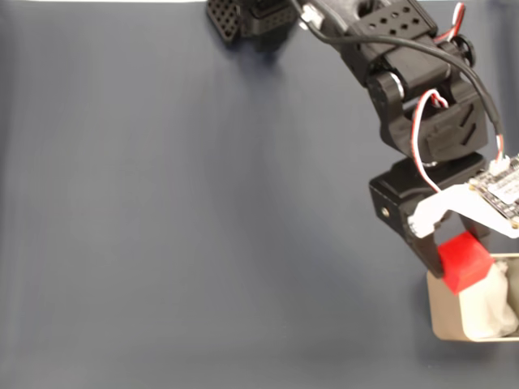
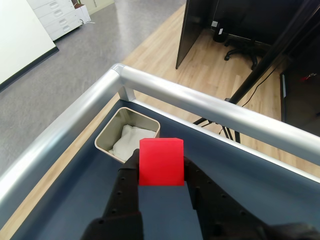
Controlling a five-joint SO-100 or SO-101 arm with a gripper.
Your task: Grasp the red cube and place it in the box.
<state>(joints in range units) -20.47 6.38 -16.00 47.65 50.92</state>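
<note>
While the red cube (image 1: 464, 261) sits squeezed between the two black fingers of the tool (image 2: 161, 167), it hangs up off the blue counter (image 1: 203, 211). In the fixed view it is at the box's (image 1: 444, 318) 11 o'clock corner, right by the rim. In the wrist view the box (image 2: 106, 138) is at 10 o'clock from the cube. I think a drop now could hit the rim, and the cube could bounce out onto the counter. A white cloth fills part of the box.
</note>
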